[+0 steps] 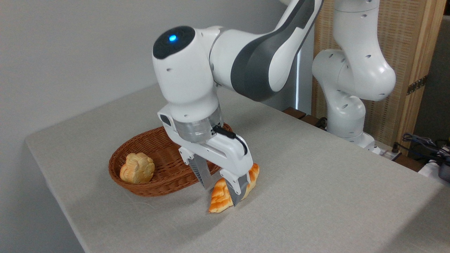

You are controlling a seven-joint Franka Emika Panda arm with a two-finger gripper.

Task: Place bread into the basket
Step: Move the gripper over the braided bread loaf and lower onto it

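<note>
Bread for the task lies right of the rest; leftmost, a small knobbly bun (137, 168) sits in the left end of the wicker basket (154, 189). Just right of the basket, the braided bread (220, 199) lies on the grey table (316, 196). The pincer (222, 193) is low over it, fingers spread either side of the loaf, not closed

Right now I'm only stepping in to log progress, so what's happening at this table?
The gripper is down at the braided bread on the table, one finger on each side; it isn't gripping yet. The bread lies beside the wicker basket, which holds only a small bun.
</note>
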